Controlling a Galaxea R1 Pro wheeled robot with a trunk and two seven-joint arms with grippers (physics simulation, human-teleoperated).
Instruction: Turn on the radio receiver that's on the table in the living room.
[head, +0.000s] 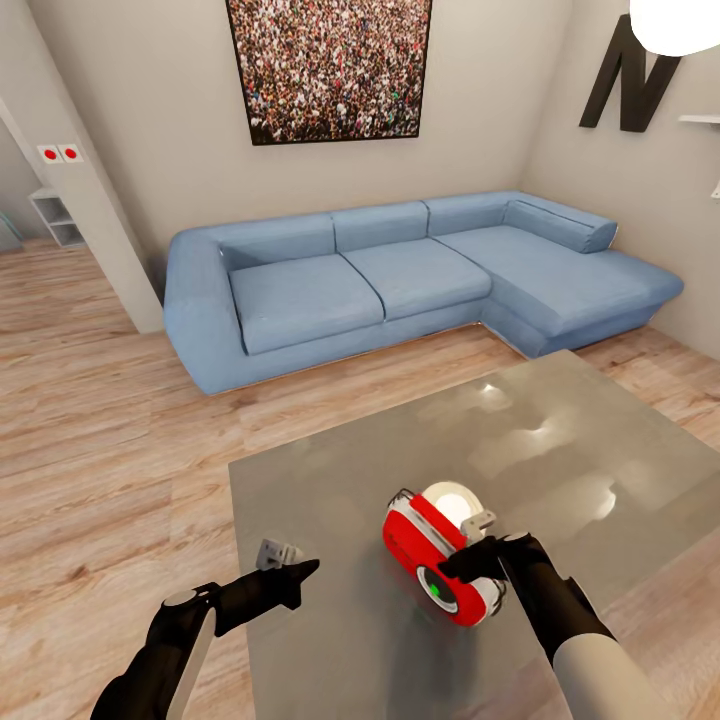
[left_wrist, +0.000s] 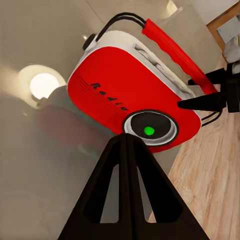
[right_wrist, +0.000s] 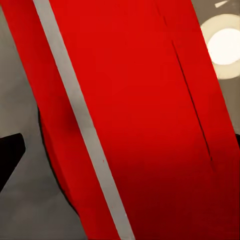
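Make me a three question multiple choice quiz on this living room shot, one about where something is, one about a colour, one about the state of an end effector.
1. Where is the radio receiver?
A. On the sofa
B. On the table, near its front edge
C. On the floor

2. What colour is the centre of the dial?
A. Green
B. Blue
C. Yellow

3. How is the left end effector?
A. Clamped on the radio's handle
C. Holding a cushion
B. Shut, holding nothing, short of the radio

Answers:
1 B, it rests on the glossy grey top, with the right end effector at it.
2 A, the left wrist view shows a green spot in the round dial.
3 B, its fingers meet at a point with bare table between them and the radio.
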